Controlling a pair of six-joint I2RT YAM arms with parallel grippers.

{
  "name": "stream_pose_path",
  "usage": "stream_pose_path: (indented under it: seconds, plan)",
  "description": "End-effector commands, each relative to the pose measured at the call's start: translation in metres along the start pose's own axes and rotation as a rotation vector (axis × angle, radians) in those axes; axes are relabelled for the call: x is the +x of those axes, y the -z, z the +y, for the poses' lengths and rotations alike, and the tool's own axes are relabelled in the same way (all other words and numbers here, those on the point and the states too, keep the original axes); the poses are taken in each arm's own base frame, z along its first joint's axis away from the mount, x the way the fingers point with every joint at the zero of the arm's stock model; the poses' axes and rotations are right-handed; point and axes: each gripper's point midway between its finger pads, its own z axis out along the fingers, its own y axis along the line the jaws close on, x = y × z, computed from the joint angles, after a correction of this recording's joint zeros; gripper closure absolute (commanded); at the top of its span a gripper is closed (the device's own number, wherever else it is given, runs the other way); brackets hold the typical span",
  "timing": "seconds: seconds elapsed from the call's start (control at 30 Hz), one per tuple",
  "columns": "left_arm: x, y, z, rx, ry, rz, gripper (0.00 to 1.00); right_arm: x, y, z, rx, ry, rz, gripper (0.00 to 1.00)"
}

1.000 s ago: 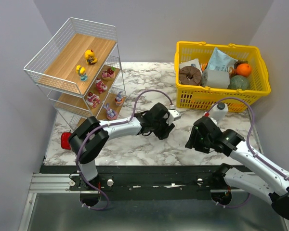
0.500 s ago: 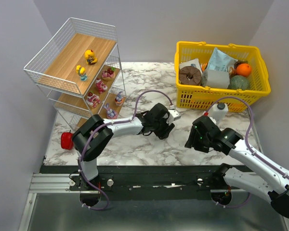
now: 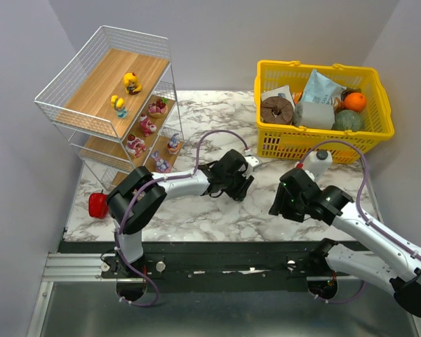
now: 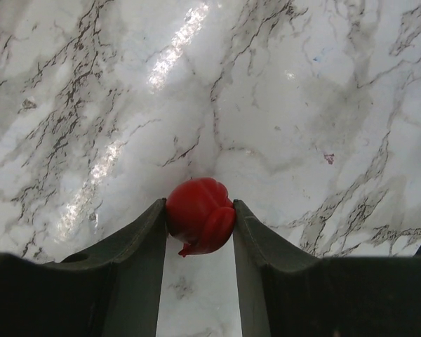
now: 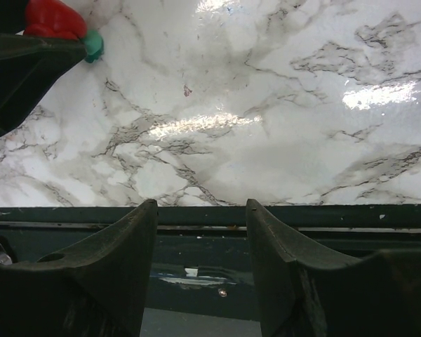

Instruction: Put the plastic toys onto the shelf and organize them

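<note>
A small red plastic toy (image 4: pixel 200 214) rests on the marble between the fingers of my left gripper (image 4: pixel 200 225); both fingers touch its sides, so the gripper is shut on it. From above, the left gripper (image 3: pixel 240 187) is mid-table and hides the toy. The shelf (image 3: pixel 91 91) stands at the far left. It holds two yellow ducks (image 3: pixel 131 82) (image 3: pixel 118 104), pink figurines (image 3: pixel 146 125) and purple ones (image 3: pixel 161 163). My right gripper (image 5: pixel 200 232) is open and empty, low over the table's near edge, to the right of the left gripper (image 3: pixel 279 205).
A yellow basket (image 3: pixel 266 140) of groceries sits at the far right, with a white bottle (image 3: pixel 317 163) in front of it. A red bell pepper (image 3: pixel 96 204) lies by the shelf's foot. The black rail (image 5: pixel 281 214) runs along the near edge.
My left gripper's jaws have closed in until both touch the red toy, and the left wrist has shifted slightly away from the bases. The right arm has hardly moved.
</note>
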Motion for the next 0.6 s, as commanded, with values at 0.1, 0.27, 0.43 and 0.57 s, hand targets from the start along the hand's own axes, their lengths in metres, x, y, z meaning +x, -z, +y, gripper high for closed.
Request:
stream_pose_path:
  seconds: [0.1, 0.27, 0.43, 0.57]
  plan:
    - [-0.041, 0.047, 0.019, -0.207, 0.145, 0.044, 1.0, -0.019, 0.009, 0.009, -0.006, -0.016, -0.058, 0.39]
    - [-0.101, 0.12, 0.033, -0.405, 0.186, 0.002, 1.0, -0.026, 0.012, 0.015, -0.024, -0.01, -0.079, 0.39]
    - [-0.138, 0.175, 0.047, -0.559, 0.212, -0.016, 1.0, -0.03, 0.009, 0.018, -0.036, -0.009, -0.1, 0.39]
    - [-0.179, 0.232, 0.054, -0.646, 0.251, -0.117, 1.0, -0.029, 0.003, 0.017, -0.033, -0.002, -0.101, 0.39]
